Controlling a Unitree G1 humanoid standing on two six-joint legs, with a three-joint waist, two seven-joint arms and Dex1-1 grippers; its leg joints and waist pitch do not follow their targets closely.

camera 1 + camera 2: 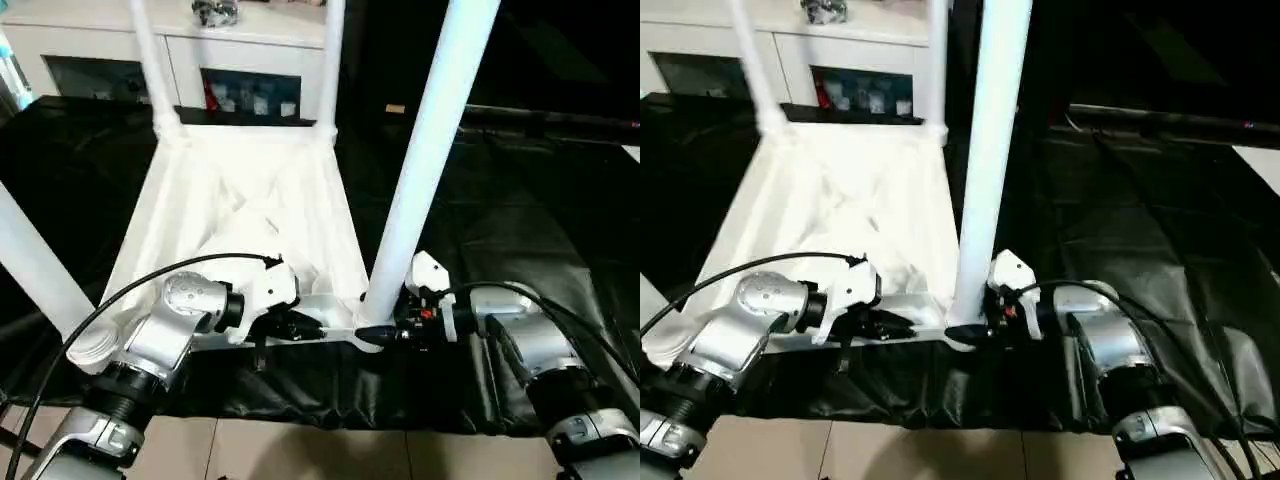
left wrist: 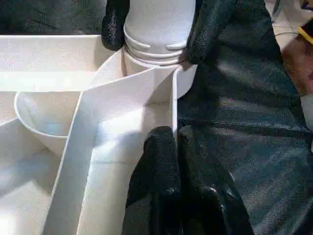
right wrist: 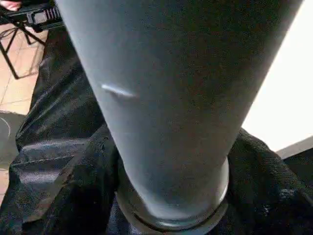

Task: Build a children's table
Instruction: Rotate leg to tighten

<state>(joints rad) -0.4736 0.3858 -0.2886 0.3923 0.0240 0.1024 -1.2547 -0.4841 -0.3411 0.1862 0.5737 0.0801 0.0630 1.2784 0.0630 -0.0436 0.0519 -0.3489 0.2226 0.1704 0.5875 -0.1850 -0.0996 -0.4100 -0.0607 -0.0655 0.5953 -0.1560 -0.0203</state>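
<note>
The white tabletop (image 1: 240,200) lies upside down on a black sheet (image 1: 520,200), with its ribbed side facing up. All places here are told from this tabletop.

Four white legs stand up from its corners. Two thin-looking ones, the far left leg (image 1: 150,60) and the far right leg (image 1: 332,60), rise at the far corners, close to a white cabinet (image 1: 230,50) with glass doors. The near left leg (image 1: 35,265) leans out past the near left corner. The near right leg (image 1: 430,150) stands tall in the near right corner socket (image 2: 146,61).

The left gripper (image 2: 177,147) is at the near edge of the tabletop — its two black fingers are nearly closed, pinching a thin rib between them.

The right gripper (image 2: 152,24) is at the foot of the near right leg. Its fingers (image 2: 115,24) sit one on each side of the leg — spread as wide as the leg and touching it.
</note>
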